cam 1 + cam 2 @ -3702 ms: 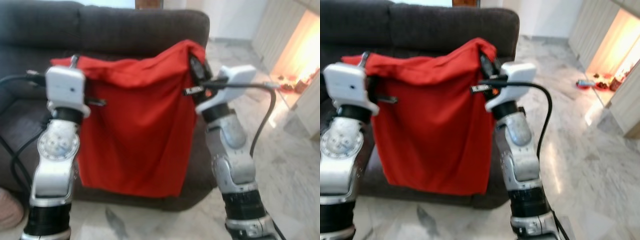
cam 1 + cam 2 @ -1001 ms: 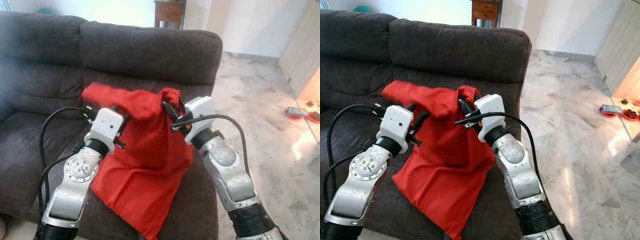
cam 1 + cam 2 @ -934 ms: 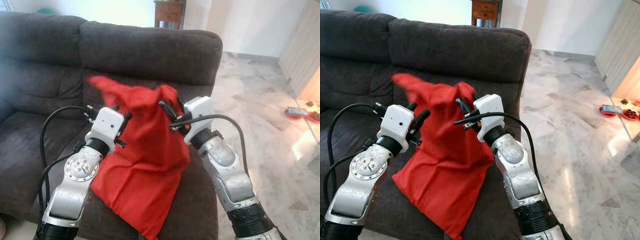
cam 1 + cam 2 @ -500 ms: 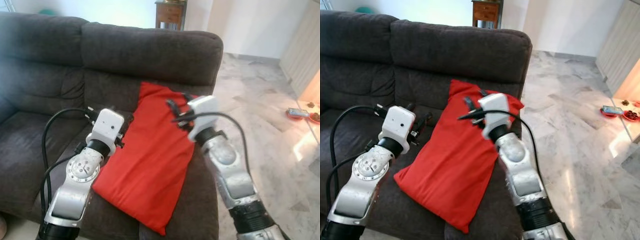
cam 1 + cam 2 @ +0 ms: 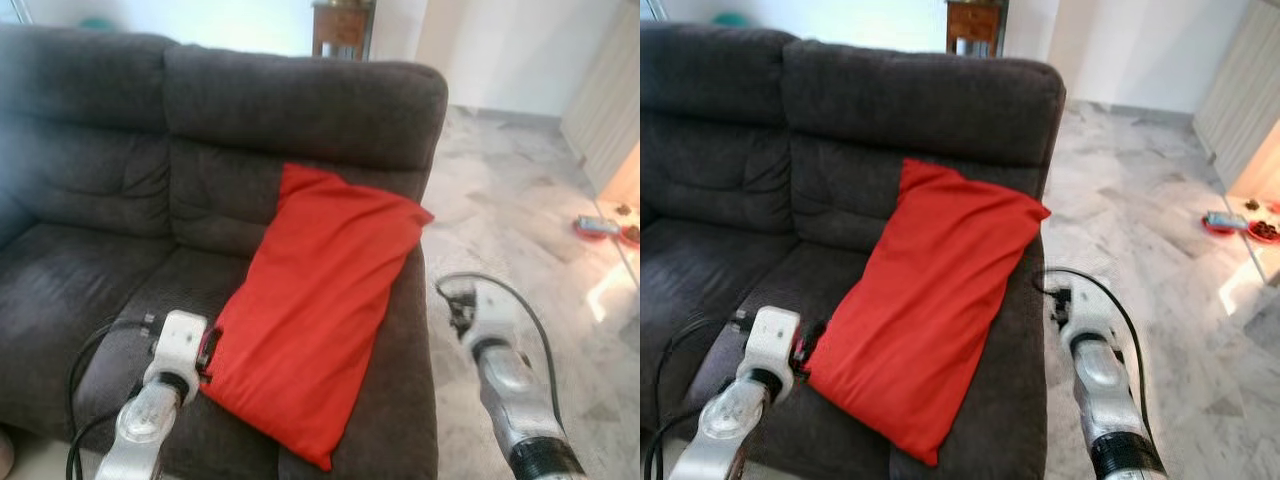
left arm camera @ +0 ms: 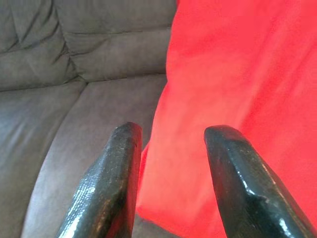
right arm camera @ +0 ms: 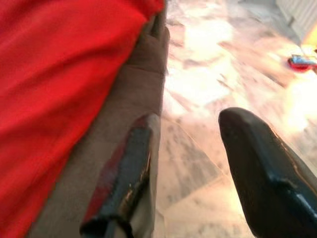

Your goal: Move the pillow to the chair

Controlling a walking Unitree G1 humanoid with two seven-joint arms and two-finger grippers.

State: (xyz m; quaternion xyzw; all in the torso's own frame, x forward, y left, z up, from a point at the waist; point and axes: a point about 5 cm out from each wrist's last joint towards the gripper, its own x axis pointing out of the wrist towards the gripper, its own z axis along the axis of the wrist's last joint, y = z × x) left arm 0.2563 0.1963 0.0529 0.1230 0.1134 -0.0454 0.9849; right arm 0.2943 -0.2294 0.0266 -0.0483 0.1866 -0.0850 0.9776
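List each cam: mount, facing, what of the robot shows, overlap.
Left/right eye views: head stereo, forward and down at red pillow on dark sofa; both silver arms low.
Left wrist view: along left tool, open, at the pillow's edge and seat.
Right wrist view: along right tool, open, at sofa side and marble floor.
Shared: pillow, sofa.

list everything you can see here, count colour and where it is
pillow: 1, red, leaning on the sofa's right seat and backrest
sofa: 1, dark grey, across the view ahead
floor: 1, pale marble, right of the sofa
wooden cabinet: 1, brown, behind the sofa
small items: a few, red and blue, on the floor far right, too blurred to name
left hand: 1, black fingers, open, at the pillow's lower left edge
right hand: 1, black fingers, open, beside the sofa's right armrest
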